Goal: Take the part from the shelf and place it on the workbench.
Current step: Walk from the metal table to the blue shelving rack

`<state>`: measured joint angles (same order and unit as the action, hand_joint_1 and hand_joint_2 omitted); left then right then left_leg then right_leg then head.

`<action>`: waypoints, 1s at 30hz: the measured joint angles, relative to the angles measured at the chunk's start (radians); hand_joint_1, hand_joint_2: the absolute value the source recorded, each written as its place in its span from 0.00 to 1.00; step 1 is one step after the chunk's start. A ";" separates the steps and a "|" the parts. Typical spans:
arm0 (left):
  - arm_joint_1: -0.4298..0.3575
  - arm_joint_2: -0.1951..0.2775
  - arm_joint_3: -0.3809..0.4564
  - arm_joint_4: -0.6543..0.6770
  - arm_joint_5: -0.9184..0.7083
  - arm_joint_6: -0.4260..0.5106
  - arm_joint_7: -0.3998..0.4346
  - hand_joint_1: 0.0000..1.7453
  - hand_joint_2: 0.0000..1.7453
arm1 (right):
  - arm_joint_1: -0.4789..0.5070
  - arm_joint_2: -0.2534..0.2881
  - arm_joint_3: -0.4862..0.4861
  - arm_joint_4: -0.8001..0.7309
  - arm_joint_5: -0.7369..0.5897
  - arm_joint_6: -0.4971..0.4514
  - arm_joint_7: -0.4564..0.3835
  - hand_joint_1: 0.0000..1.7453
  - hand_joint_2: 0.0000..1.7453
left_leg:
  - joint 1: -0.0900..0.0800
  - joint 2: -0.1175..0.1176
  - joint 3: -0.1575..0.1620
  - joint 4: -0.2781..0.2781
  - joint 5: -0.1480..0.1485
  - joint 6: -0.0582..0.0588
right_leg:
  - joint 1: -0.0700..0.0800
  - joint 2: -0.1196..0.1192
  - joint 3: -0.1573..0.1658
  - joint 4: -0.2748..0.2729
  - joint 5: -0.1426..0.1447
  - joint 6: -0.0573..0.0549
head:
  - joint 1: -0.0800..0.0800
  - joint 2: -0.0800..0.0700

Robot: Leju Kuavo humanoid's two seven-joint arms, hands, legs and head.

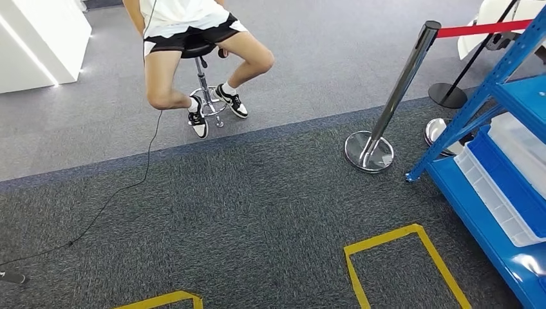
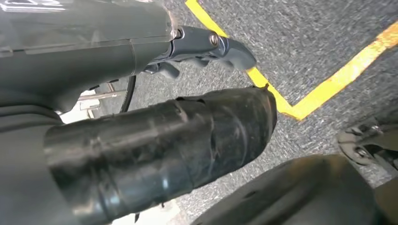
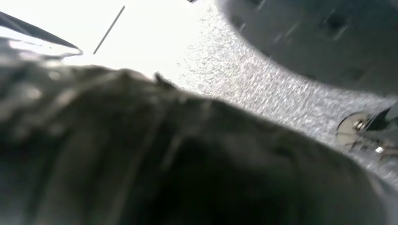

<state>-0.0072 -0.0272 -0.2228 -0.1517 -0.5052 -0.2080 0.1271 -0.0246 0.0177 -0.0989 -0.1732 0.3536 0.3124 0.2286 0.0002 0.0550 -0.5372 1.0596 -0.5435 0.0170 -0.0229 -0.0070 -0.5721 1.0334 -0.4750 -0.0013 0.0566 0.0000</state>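
Note:
At the right edge of the head view stands the blue shelf [image 1: 496, 80], with clear and blue bins [image 1: 508, 187] on its lower level. I cannot make out the part among them. My left hand [image 2: 84, 56] hangs over the grey carpet, its thick dark thumb [image 2: 187, 136] and darker fingers [image 2: 220, 47] apart with nothing between them. My right hand [image 3: 164, 164] is a blurred dark mass close to the camera, above the carpet. How its fingers lie is unclear.
A person sits on a stool [image 1: 206, 71] straight ahead, with a black cable [image 1: 122, 187] trailing across the floor. A chrome stanchion [image 1: 386, 109] with a red belt stands left of the shelf. Yellow tape marks [image 1: 405, 257] lie on the dark carpet.

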 joint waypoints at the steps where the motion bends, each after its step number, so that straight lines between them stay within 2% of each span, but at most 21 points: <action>1: 0.001 0.000 0.000 0.000 0.000 0.000 0.000 0.00 0.00 | -0.001 0.000 0.000 0.000 0.000 0.000 -0.001 0.00 0.00 | 0.003 -0.020 -0.023 0.051 -0.033 -0.004 | 0.000 0.006 -0.002 -0.001 0.003 -0.005 | 0.000 0.000; 3: 0.002 -0.001 0.000 0.000 -0.001 0.000 0.000 0.00 0.00 | -0.002 -0.001 0.000 0.000 0.000 0.000 -0.001 0.00 0.00 | 0.006 -0.042 -0.082 0.183 -0.094 -0.008 | 0.003 0.023 -0.007 -0.001 0.005 -0.009 | 0.000 0.000; 4: 0.003 -0.001 0.000 0.000 -0.001 0.000 0.000 0.00 0.00 | -0.002 -0.001 0.000 0.000 0.000 0.000 -0.001 0.00 0.00 | 0.006 -0.045 -0.102 0.227 -0.103 -0.008 | 0.005 0.032 -0.008 0.000 0.006 -0.010 | 0.000 0.000; 5: 0.004 -0.001 0.000 0.000 -0.001 -0.001 0.000 0.00 0.00 | -0.001 -0.001 0.000 0.000 0.000 0.000 0.000 0.00 0.00 | 0.006 -0.047 -0.106 0.234 -0.092 -0.006 | 0.006 0.041 -0.007 0.000 0.006 -0.010 | 0.000 0.000; 6: 0.005 -0.001 0.000 0.000 -0.001 -0.001 0.000 0.00 0.00 | -0.001 -0.001 0.000 0.000 0.000 0.000 0.000 0.00 0.00 | 0.006 -0.050 -0.090 0.200 -0.062 -0.002 | 0.007 0.051 -0.006 0.001 0.006 -0.010 | 0.000 0.000; 7: 0.005 -0.001 0.000 0.000 -0.002 -0.001 0.000 0.00 0.00 | -0.001 -0.001 0.000 0.000 0.000 0.000 0.000 0.00 0.00 | 0.006 -0.059 -0.060 0.134 -0.021 0.003 | 0.007 0.062 -0.004 0.001 0.006 -0.010 | 0.000 0.000; 9: 0.006 0.000 0.000 0.000 -0.003 -0.001 0.000 0.00 0.00 | -0.003 -0.001 0.000 0.000 0.000 0.000 0.000 0.00 0.00 | 0.004 -0.095 -0.003 0.007 0.033 0.012 | 0.007 0.082 -0.005 0.002 0.008 -0.005 | 0.000 0.000; 11: 0.004 0.001 0.000 0.000 -0.006 -0.001 -0.001 0.00 0.00 | -0.004 -0.001 0.000 0.000 0.000 0.000 -0.001 0.00 0.00 | 0.001 -0.115 0.015 -0.039 0.039 0.015 | 0.004 0.098 -0.013 0.002 0.014 0.005 | 0.000 0.000; 13: 0.001 0.000 0.000 0.000 -0.009 -0.002 -0.002 0.00 0.00 | -0.001 -0.001 0.000 0.001 0.000 0.000 -0.001 0.00 0.00 | 0.002 -0.098 0.017 -0.052 0.048 0.020 | 0.001 0.108 -0.018 0.000 0.020 0.018 | 0.000 0.000; 15: 0.002 0.000 0.000 0.000 -0.010 -0.002 -0.003 0.00 0.00 | 0.001 -0.002 0.000 0.002 0.000 0.000 -0.001 0.00 0.00 | 0.004 -0.076 0.021 -0.073 0.061 0.033 | 0.005 0.077 -0.034 0.029 -0.005 0.025 | 0.001 0.000; 17: 0.004 -0.001 0.000 0.000 -0.011 -0.002 -0.004 0.00 0.00 | 0.000 -0.002 0.000 0.002 0.000 0.000 -0.001 0.00 0.00 | 0.003 -0.053 0.019 -0.081 0.068 0.041 | 0.008 0.032 -0.079 0.131 -0.070 0.029 | 0.003 0.000; 18: 0.005 -0.001 0.000 0.000 -0.012 -0.002 -0.005 0.00 0.00 | -0.001 -0.002 0.000 0.002 0.000 0.000 -0.001 0.00 0.00 | 0.001 -0.040 0.016 -0.079 0.069 0.043 | 0.008 0.022 -0.107 0.196 -0.100 0.031 | 0.002 0.000; 19: 0.006 -0.001 0.000 0.000 -0.012 -0.002 -0.005 0.00 0.00 | 0.000 -0.002 0.000 0.002 0.000 0.000 -0.001 0.00 0.00 | -0.001 -0.029 0.013 -0.076 0.068 0.043 | 0.006 0.018 -0.126 0.243 -0.115 0.034 | 0.002 0.000; 20: 0.005 -0.001 0.000 0.000 -0.013 -0.002 -0.005 0.00 0.00 | 0.000 -0.002 0.000 0.002 0.000 0.000 -0.001 0.00 0.00 | -0.002 -0.018 0.011 -0.073 0.067 0.043 | 0.005 0.015 -0.129 0.258 -0.112 0.036 | 0.002 0.000; 21: 0.004 -0.001 0.000 0.000 -0.014 -0.002 -0.006 0.00 0.00 | 0.001 -0.002 0.000 0.002 0.000 0.000 -0.001 0.00 0.00 | -0.002 -0.008 0.009 -0.070 0.066 0.042 | 0.004 0.011 -0.112 0.233 -0.092 0.038 | 0.002 0.000; 22: 0.002 -0.002 0.000 0.000 -0.015 -0.002 -0.007 0.00 0.00 | 0.001 -0.003 -0.001 0.002 0.000 0.000 -0.001 0.00 0.00 | -0.002 0.000 0.009 -0.065 0.063 0.040 | 0.003 0.002 -0.076 0.172 -0.060 0.038 | 0.003 0.000; 24: 0.001 -0.003 0.000 0.000 -0.018 -0.002 -0.008 0.00 0.00 | -0.001 -0.004 -0.001 0.002 0.000 0.000 -0.002 0.00 0.00 | -0.004 0.015 0.007 -0.054 0.055 0.033 | 0.007 -0.024 -0.007 0.045 -0.019 0.031 | 0.002 0.000; 25: 0.001 -0.003 0.000 0.000 -0.018 -0.002 -0.008 0.00 0.00 | -0.003 -0.005 -0.001 0.002 0.000 0.000 -0.002 0.00 0.00 | -0.006 0.022 0.007 -0.049 0.051 0.027 | 0.010 -0.032 0.011 0.010 -0.011 0.026 | 0.002 0.000; 26: 0.001 -0.004 0.000 0.000 -0.018 -0.003 -0.009 0.00 0.00 | -0.003 -0.005 -0.002 0.002 0.000 0.000 -0.002 0.00 0.00 | -0.007 0.027 0.007 -0.047 0.048 0.022 | 0.014 -0.034 0.014 -0.001 -0.013 0.021 | 0.002 0.000; 28: -0.001 -0.004 0.000 0.000 -0.018 -0.004 -0.010 0.00 0.00 | -0.002 -0.005 -0.003 0.002 0.000 0.000 -0.003 0.00 0.00 | -0.007 0.035 0.009 -0.045 0.045 0.012 | 0.013 -0.018 0.013 -0.005 -0.008 0.010 | 0.002 0.000; 30: -0.003 -0.004 0.000 0.000 -0.019 -0.005 -0.012 0.00 0.00 | -0.001 -0.005 -0.004 0.002 0.000 0.000 -0.003 0.00 0.00 | -0.003 0.011 -0.002 -0.014 0.020 0.000 | 0.007 -0.004 0.015 -0.014 -0.001 -0.001 | 0.001 0.000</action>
<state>-0.0101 -0.0310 -0.2228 -0.1518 -0.5239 -0.2131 0.1153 -0.0260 0.0129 -0.1033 -0.1707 0.3536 0.3127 0.2255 -0.0025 0.0657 -0.5396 1.0459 -0.5236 0.0172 -0.0157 -0.0113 -0.5574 1.0198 -0.4765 -0.0023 0.0580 0.0000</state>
